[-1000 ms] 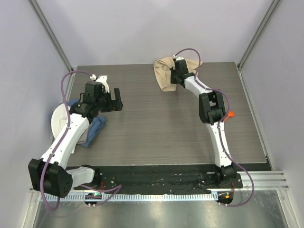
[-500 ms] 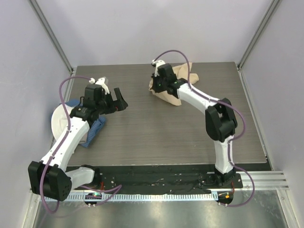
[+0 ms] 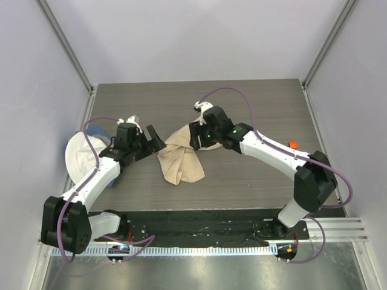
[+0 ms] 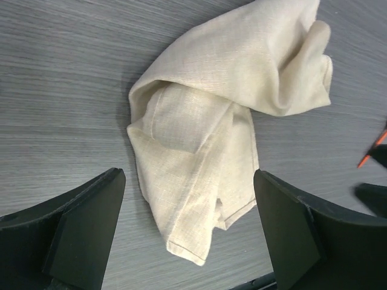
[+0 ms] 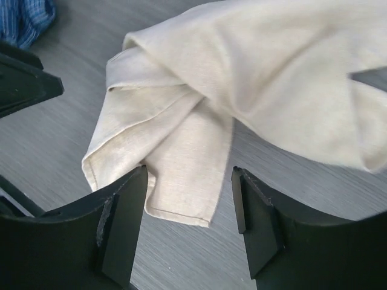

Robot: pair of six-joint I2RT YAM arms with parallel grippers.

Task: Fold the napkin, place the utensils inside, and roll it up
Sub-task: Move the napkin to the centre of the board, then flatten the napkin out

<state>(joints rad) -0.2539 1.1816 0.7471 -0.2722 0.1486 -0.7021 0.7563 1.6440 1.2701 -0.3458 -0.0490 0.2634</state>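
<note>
Bunched napkin (image 3: 179,162) lies lengthwise near-far between left gripper (image 3: 156,138) and right gripper (image 3: 194,138), both spread; right is over its far end.

Table (image 3: 254,103): dark grey wood-grain top, pale walls on three sides. White plate (image 3: 74,158) sits at the left edge. Blue checked cloth (image 5: 23,17) lies against the plate, bunched and mostly hidden. Ribbed metal rail (image 3: 338,226) runs along the near edge.
</note>
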